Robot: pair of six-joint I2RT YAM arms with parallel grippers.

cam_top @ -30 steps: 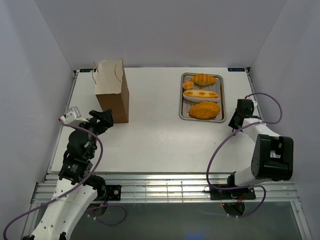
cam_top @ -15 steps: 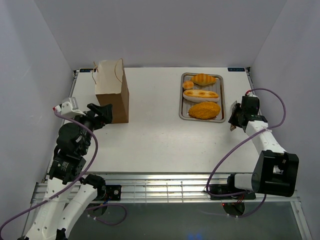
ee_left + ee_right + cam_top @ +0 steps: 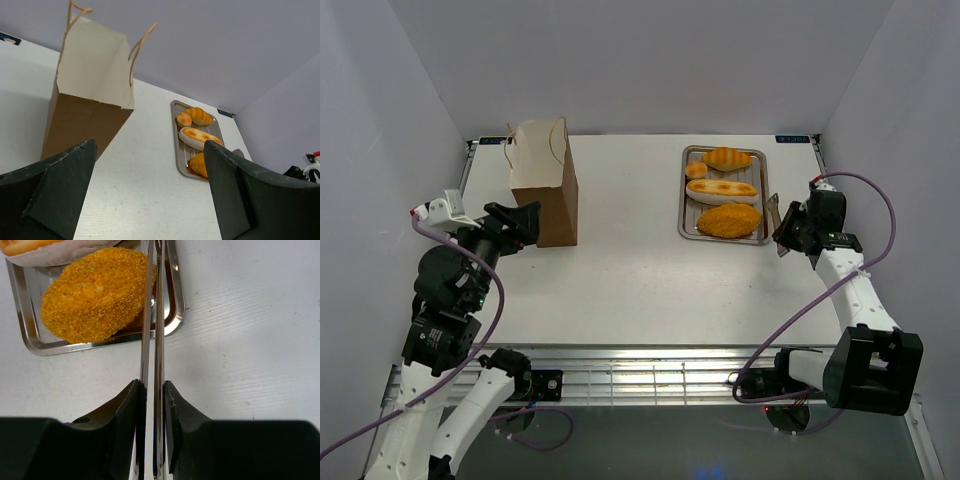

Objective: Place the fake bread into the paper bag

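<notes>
1. Top external view: I saw the paper bag (image 3: 545, 185) standing upright at the far left of the table (image 3: 630, 270). The steel tray (image 3: 682, 200) lay well apart from it, at the far right. All four pieces of bread were on the tray: croissant (image 3: 727, 158) farthest, bun (image 3: 696, 170) to its left, baguette (image 3: 722, 189) in the middle and oval loaf (image 3: 728, 220) nearest. The left gripper (image 3: 520, 222) hovered just beside the bag's near left corner. The right gripper (image 3: 786, 232) sat by the tray's near right corner, with the tongs (image 3: 772, 215) sticking out toward the tray.
2. Left wrist view: the dark fingers (image 3: 60, 185) were spread wide with nothing between them. Beyond them the bag's mouth gaped open, showing a pale inside and string handles. The bread lay on the tray further right.
3. Right wrist view: the fingers (image 3: 125, 410) were clamped on the tongs, whose two blades were squeezed nearly together. The blades reached across the tray's rim along the oval loaf's right edge. I could not tell whether they touched the loaf.
</notes>
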